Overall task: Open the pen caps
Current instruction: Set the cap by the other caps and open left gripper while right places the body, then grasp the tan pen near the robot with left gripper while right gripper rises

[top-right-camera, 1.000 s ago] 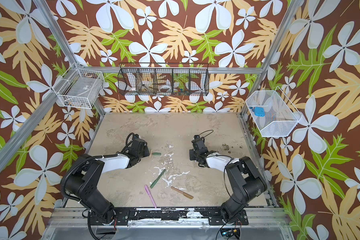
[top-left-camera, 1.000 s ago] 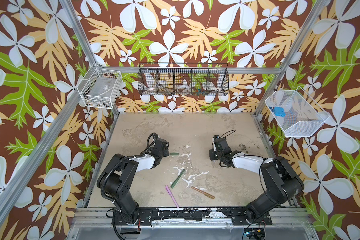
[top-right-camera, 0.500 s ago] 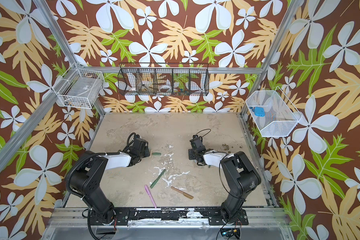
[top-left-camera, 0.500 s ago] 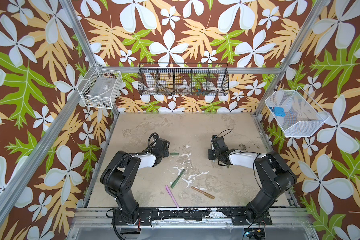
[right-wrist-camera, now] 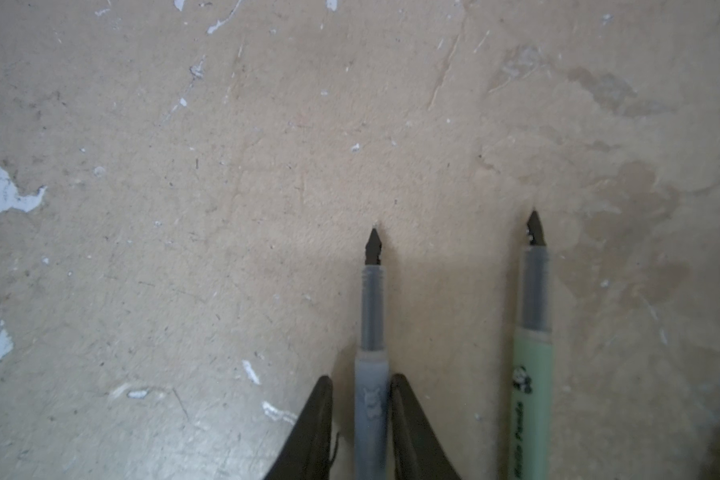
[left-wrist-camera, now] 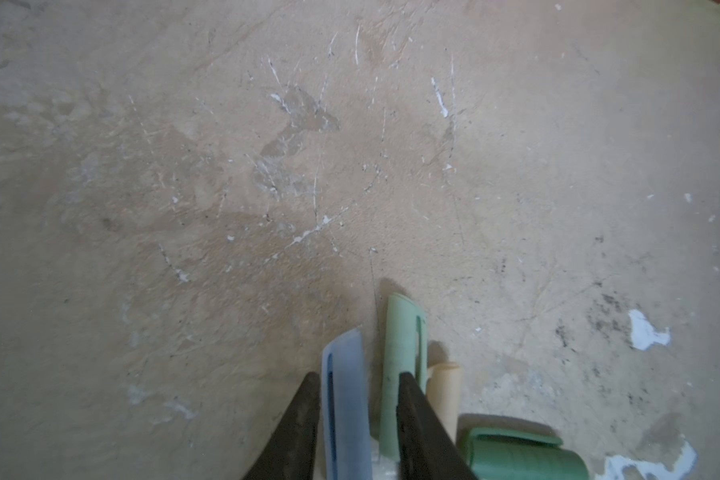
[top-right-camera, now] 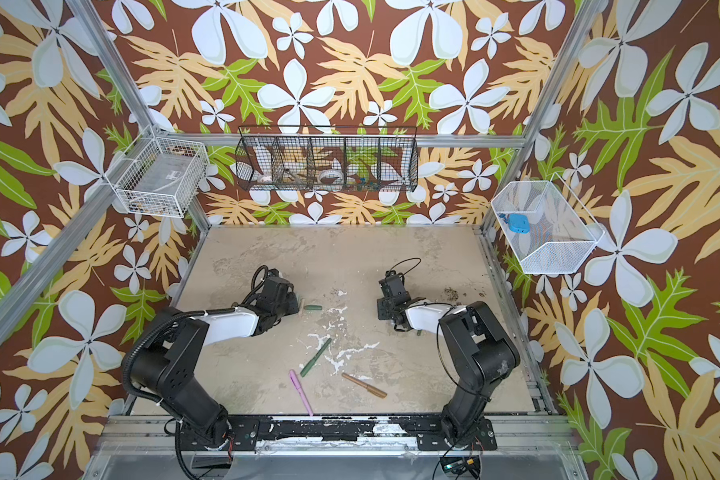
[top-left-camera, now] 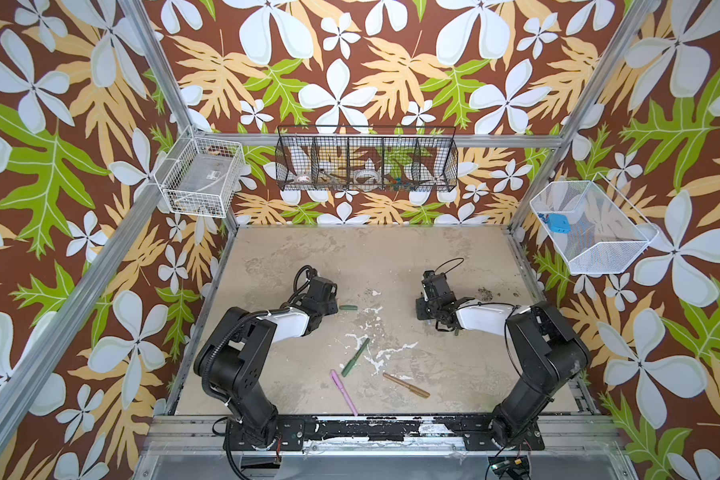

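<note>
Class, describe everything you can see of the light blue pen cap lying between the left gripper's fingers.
The light blue pen cap is a short matte plastic tube with a clip along one side. It is off its pen and lies flat on the beige table, lengthwise between the dark fingers of the left gripper. The jaws stand apart: one finger seems against it, the other leaves a gap. A light green cap lies alongside, just apart.
</note>
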Tool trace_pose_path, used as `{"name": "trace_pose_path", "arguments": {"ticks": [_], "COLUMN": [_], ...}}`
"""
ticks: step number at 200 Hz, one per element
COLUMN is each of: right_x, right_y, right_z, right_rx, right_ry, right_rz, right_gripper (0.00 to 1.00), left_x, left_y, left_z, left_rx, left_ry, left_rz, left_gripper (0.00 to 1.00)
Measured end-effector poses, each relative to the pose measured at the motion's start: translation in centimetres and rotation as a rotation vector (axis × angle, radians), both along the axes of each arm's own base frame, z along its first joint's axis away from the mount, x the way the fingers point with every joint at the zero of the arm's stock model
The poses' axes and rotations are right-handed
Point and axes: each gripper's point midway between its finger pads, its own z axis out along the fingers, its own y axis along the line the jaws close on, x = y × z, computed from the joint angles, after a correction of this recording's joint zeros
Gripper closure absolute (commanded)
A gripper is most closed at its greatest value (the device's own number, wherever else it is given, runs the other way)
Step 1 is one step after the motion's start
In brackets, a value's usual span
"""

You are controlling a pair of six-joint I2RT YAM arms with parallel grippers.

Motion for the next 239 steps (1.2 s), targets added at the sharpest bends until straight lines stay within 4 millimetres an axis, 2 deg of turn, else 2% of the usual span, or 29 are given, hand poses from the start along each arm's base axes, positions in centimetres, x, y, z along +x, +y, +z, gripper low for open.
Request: {"name": "trace_pose_path", "arguments": {"ticks": [42,84,110,138,161,179,203,218,239], "right_x": [-0.8,-1.5,-1.9,-2.3,-3.0,-3.9,-6.1,-7.0,-8.0], "right_y": [0.0,1.1,1.7,2.6,3.8,5.4,7.6,7.7,7.0], "right_z": [1.9,5.5,7.2,8.6,9.5,10.8,11.6,11.2,10.4], "right_rx": [0.041,0.115,0.137,0.173,0.220,0.256,0.269,0.257,0.239], "right_ry": [-0.049,-0.164,-0.220,-0.247,-0.217,-0.203,-0.170,-0.142,-0.108], "right_rz": [0.012,0.054,0.088,0.122,0.159,0.210,0.291,0.309,0.309], "right_gripper": [0.61,0.60,0.59,0.58,0.56,0.55,0.54,0.54,0.53], "left_x": [-0.9,-2.0,-3.4,-5.1,-7.0,-8.7,-11.2,-13.0,-16.2], "left_y": [0.2,-0.2,-2.4,-6.0,-8.6,-10.0,-11.0,-11.6,-13.8], "left_z": [3.2,6.7,9.4,13.0,14.9,15.1,13.6,12.5,11.8], "left_rx": [-0.055,-0.118,-0.164,-0.198,-0.204,-0.208,-0.197,-0.196,-0.201], "left_ry": [-0.108,-0.225,-0.302,-0.390,-0.405,-0.381,-0.320,-0.284,-0.266], "left_rz": [-0.007,-0.026,-0.094,-0.191,-0.269,-0.326,-0.400,-0.466,-0.627], "left_gripper": [0.53,0.50,0.50,0.51,0.50,0.50,0.51,0.53,0.53]}}
